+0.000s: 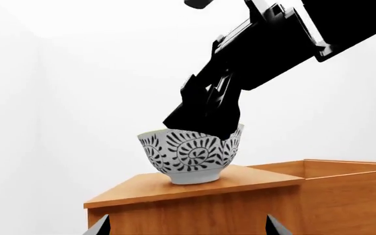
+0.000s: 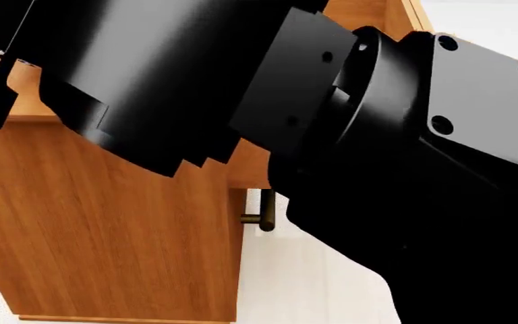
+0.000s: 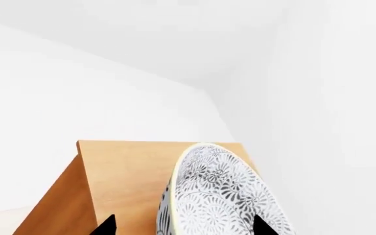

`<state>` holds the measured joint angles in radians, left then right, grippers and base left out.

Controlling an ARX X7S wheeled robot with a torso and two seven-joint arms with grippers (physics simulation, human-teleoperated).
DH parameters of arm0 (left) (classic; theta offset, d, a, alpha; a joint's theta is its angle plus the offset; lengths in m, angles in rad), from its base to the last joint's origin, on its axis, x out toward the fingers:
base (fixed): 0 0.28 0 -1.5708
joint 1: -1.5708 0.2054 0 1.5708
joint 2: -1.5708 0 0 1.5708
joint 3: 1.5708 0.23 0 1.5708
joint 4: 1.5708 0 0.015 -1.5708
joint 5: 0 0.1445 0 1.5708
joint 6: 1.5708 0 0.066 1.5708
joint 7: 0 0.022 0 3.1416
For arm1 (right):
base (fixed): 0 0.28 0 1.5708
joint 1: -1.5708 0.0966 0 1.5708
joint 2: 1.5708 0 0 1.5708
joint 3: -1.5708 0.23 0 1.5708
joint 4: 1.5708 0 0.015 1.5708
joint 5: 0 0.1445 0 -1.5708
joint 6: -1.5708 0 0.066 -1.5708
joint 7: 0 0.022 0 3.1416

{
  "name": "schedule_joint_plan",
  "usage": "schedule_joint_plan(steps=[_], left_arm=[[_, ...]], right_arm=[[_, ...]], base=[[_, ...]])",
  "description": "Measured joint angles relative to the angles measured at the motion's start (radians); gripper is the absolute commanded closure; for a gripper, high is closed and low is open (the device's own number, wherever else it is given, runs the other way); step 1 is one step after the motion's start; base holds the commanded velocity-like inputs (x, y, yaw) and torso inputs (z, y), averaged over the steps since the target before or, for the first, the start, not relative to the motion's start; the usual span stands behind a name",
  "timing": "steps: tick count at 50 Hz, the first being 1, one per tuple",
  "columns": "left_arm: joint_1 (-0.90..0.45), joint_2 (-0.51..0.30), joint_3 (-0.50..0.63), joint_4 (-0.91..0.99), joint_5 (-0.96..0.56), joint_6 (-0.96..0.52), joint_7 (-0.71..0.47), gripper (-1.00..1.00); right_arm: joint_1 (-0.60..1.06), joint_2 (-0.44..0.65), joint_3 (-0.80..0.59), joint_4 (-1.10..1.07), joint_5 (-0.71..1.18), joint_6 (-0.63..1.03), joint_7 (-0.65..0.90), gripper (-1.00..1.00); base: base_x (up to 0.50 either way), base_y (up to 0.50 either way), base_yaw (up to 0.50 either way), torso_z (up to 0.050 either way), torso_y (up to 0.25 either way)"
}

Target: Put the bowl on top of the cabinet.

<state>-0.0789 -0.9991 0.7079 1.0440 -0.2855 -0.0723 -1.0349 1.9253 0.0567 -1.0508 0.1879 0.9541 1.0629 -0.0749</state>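
bowl (image 1: 191,156): deep, round, white with dense grey-black floral pattern; it stands upright on the flat top of the cabinet (image 1: 195,188), foot on the wood, close to the cabinet's front corner; in the right wrist view the patterned inside of the bowl (image 3: 221,200) fills the space between my fingertips

handling: I judge it glazed ceramic; stiff, fairly heavy for its size, smooth and slippery at the wall, liable to chip if knocked or dropped off the cabinet's edge

hold: the rim is the place to take it, one finger inside and one outside the wall; the curved outside gives no purchase

right gripper (image 1: 204,115): it comes down onto the bowl's rim on the near, right-hand side as seen from the left wrist camera; the fingers sit at the rim, but whether they clench the wall or have let go I cannot tell from these views

left gripper (image 1: 188,227): only two dark tips show, spread apart, nothing between them; it is below the cabinet's top and apart from the bowl

cabinet, head view: honey-brown side panel (image 2: 106,223) with a brass bar handle (image 2: 264,212); my arm hides the top

progress: the bowl looks placed; release and a straight lift-off seem what remains
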Motion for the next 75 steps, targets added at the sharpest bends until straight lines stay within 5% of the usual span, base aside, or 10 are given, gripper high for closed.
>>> schedule_joint_plan(steps=[34,75], left_arm=[[-0.150,-0.086,0.228,-0.002,0.025,0.055,-0.144,-1.00],[-0.187,-0.089,0.266,-0.036,0.022,0.083,-0.164,-1.00]], right_arm=[[-0.019,0.189,0.229,-0.249,0.180,0.031,0.176,-1.00],[-0.234,0.523,0.558,-0.552,0.422,-0.057,0.386,-1.00]], base=[[0.00,0.00,0.00,0.000,0.000],[0.00,0.00,0.00,0.000,0.000]])
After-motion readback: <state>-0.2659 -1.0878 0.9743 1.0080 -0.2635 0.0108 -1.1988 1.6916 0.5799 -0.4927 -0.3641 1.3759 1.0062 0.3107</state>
